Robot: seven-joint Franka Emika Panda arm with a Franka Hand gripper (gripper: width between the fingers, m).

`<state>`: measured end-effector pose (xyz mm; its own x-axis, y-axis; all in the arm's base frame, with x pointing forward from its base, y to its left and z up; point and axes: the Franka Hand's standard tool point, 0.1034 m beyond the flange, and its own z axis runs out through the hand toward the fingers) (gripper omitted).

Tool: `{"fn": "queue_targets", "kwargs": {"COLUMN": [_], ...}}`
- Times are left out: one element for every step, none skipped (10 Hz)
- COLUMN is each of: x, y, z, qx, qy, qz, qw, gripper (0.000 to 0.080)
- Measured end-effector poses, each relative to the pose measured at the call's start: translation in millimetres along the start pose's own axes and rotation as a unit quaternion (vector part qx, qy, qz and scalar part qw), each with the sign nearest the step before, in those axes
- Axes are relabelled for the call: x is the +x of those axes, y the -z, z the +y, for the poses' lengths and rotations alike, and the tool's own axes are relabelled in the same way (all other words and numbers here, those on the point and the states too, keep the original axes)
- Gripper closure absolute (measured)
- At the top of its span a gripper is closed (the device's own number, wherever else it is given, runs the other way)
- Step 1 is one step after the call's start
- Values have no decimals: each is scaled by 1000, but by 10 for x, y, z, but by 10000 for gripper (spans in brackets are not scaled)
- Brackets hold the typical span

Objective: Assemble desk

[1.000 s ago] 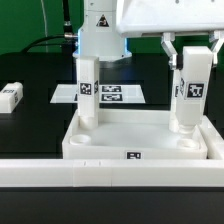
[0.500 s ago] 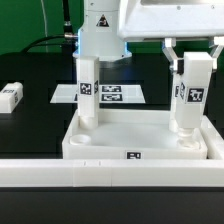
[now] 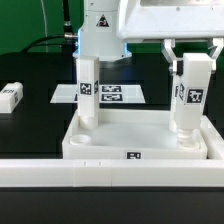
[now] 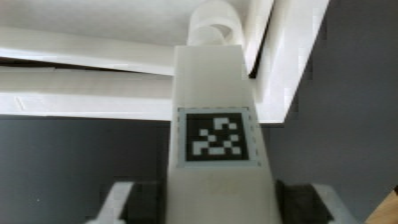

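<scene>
Gripper (image 3: 193,58) clamped on a leg (image 3: 190,100), fingers (image 3: 172,58) either side of its top, right of the exterior frame. Leg upright, foot at the near-right corner socket of the desk panel (image 3: 130,135); can't tell if seated. Panel sits lower centre. Second leg (image 3: 87,90) upright at far-left corner. Third leg (image 3: 10,96) lies on the table, left edge. Wrist view: tagged leg (image 4: 217,110) between the fingers (image 4: 125,200).

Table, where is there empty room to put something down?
Black table between the loose leg and the desk panel; also the panel's floor between the standing leg and the held leg. Crowded where the fingers grip that leg.
</scene>
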<state>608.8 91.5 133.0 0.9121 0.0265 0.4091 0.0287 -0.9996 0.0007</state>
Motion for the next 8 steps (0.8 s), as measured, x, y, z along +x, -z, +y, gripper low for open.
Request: {"fn": "queue_targets", "kwargs": {"x": [-6,-15,-25,-50,-71,-75,-74,-72], "y": [2,3,-1,-11,-18,-22,-22,-24], "z": [-58,-103,-93,-76,-77,-77,-77,-73], "qx": [2,3,3,2,2,2,1,1], "qy": [-4,0,0,1,1,1,1,1], "qz": [3,2,2,1,-1,-1,-1,-1], "qw": [1000,1000,1000,1000,1000,1000,1000,1000], "gripper": [509,509,509,509,509,509,509,509]}}
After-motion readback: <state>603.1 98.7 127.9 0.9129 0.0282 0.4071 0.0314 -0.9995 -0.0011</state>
